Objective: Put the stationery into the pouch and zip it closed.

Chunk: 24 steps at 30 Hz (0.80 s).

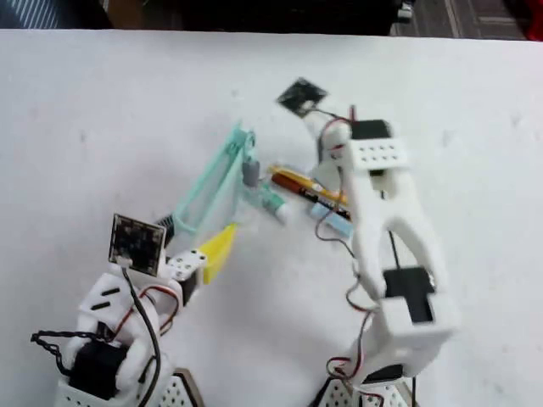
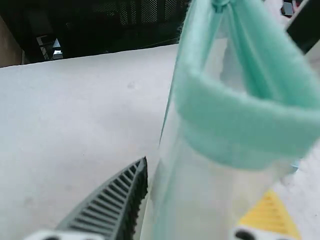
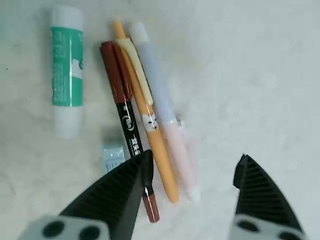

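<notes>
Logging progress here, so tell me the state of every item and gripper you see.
pouch: mouth open, gripped at one end.
left gripper: shut on pouch.
right gripper: open above the pens.
three pens: lying loose, outside pouch.
glue stick: lying outside pouch.

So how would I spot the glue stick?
On the white table, find the bundle of pens beneath the right gripper. The glue stick lies just apart from them: a short, fat white tube with a green label.

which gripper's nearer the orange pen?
Right. The right gripper hangs open directly over the orange pen; the left gripper is off to the side, clamped on the pouch.
</notes>
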Tool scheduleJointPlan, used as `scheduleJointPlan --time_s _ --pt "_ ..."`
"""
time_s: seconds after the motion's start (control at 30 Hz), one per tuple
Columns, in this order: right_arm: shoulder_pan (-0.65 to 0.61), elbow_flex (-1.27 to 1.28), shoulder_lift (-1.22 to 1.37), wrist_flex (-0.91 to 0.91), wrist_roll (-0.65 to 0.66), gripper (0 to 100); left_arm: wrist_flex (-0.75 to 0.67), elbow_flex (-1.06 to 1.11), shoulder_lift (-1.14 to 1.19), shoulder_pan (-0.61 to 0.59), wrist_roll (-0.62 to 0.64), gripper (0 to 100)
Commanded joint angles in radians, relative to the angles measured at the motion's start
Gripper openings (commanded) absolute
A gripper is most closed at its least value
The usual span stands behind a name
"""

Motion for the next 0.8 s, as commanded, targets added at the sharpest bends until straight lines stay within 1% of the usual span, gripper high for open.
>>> scheduleJointPlan --time_s 0.0,0.23,0.47,0.57,0.73,0.77 --pt "-0.028 -0.141 0.096 0.008 0.021 26.1 -0.003 -0.012 0.021 0.004 0.003 28" --pt "-0.013 -0.344 0.334 0.039 0.020 26.1 -0.002 -0.012 0.021 0.004 0.003 28" --pt "0.008 -0.413 0.430 0.047 0.021 25.9 -0.002 -0.012 0.021 0.008 0.003 28" --pt "0.008 -0.414 0.440 0.070 0.023 22.4 -0.002 -0.012 0.021 0.008 0.002 28" --pt "0.016 -0.408 0.443 0.084 0.025 11.1 -0.002 -0.012 0.021 0.010 0.002 28" --pt "0.016 -0.408 0.443 0.099 0.025 10.1 -0.002 -0.012 0.021 0.010 0.002 28"
